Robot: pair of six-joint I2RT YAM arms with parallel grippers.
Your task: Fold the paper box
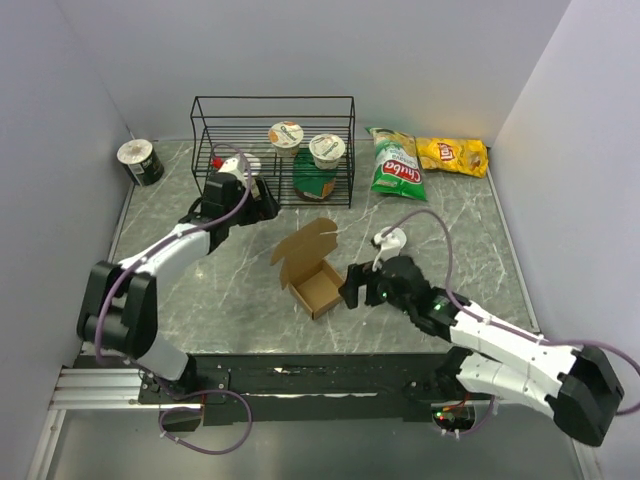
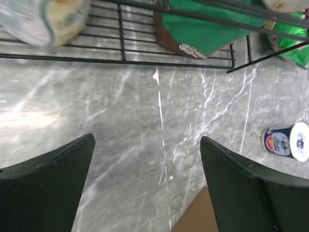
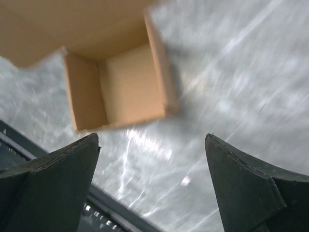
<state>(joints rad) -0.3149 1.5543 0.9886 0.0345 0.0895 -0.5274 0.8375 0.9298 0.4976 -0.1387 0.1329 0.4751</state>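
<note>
Left gripper [image 1: 262, 200] hovers by the black wire rack [image 1: 272, 110], jaws spread wide and empty. The plain brown cardboard paper box [image 1: 318, 288] sits mid grey marble table [image 1: 230, 300], lid flap raised. Right gripper [image 1: 350, 287] hangs just beside it, jaws apart, holding nothing

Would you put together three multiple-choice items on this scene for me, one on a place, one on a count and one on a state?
1. Where is the paper box?
A. Lifted off the table
B. On the table, beside the right hand
C. Hanging over the table's edge

2. How many chip bags lie at the back right?
A. One
B. Four
C. Two

3. How is the box's lid?
A. Standing open
B. Folded shut
C. Torn off

Answers: 1 B, the box rests on the marble next to the open hand. 2 C, a green bag and a yellow bag lie there. 3 A, the right wrist view looks into the box's bare inside.
</note>
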